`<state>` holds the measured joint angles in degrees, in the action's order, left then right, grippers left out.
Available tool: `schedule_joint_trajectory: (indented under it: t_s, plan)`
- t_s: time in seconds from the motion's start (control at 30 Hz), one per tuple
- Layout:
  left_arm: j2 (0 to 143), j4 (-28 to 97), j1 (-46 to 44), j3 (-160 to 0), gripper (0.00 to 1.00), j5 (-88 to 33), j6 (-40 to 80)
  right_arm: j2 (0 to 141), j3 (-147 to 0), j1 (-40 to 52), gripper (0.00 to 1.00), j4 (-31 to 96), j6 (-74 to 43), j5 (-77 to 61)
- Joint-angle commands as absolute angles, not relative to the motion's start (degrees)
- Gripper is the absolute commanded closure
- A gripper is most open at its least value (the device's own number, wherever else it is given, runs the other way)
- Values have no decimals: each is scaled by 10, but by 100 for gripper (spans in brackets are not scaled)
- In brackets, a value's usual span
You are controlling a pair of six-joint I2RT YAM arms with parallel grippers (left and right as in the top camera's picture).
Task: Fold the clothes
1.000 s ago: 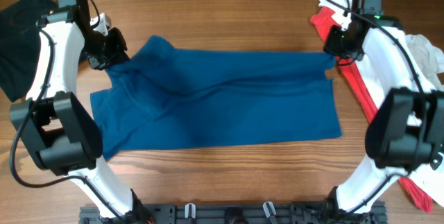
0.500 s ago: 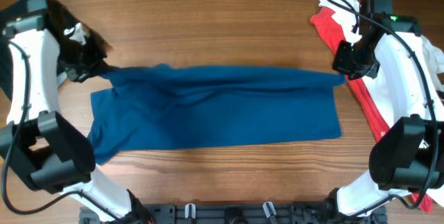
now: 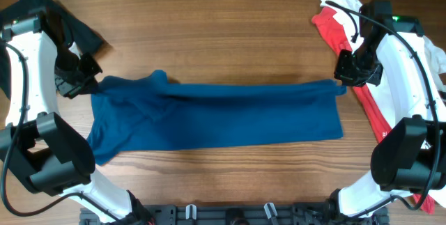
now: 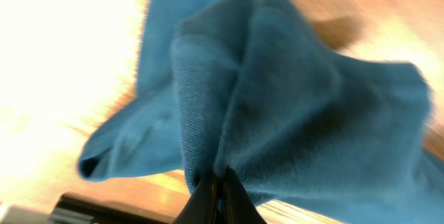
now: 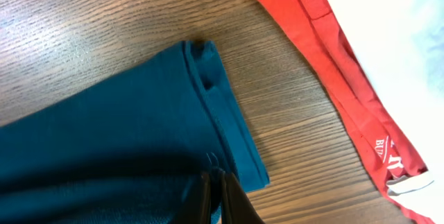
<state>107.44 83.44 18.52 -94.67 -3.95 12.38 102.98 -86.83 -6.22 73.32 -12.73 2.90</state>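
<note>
White lettering point(image 5: 388, 153) on the red shirt point(image 5: 333, 78) reads "BU"; rest illegible.

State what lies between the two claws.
The blue polo shirt spans the whole stretch, its far edge held at one end by the left claw and at the other by the right claw. The overhead view shows this.

the polo shirt point(image 3: 216, 117) is lying stretched across the middle of the table point(image 3: 209, 16) between the left gripper point(image 3: 90, 86) and the right gripper point(image 3: 341, 80) — more t-shirts point(image 3: 367, 117) are lying heaped just right of it, another garment point(image 3: 80, 33) sitting at the far-left corner.
</note>
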Motion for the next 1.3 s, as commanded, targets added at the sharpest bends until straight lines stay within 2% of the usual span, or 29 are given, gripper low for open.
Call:
schedule_joint_trajectory:
  t_s: [0.0,0.13,0.63,0.97,1.1,1.27]
  plan:
    - [1060,843,194,-931,96,17,151,1016,-876,-65,96,733,-105,47]
    - [1060,858,203,-915,96,55,168,1018,-876,-65,96,731,-105,48]
    - [1060,859,212,-888,96,48,172,1018,-821,-65,94,731,-100,47]
    - [1060,826,211,-888,96,-41,144,1018,-816,-65,94,731,-100,47]
    - [1060,799,207,-888,91,-51,142,1018,-816,-64,94,740,-87,45]
    - [1060,786,206,-888,89,-51,142,1018,-816,-64,93,759,-68,45]
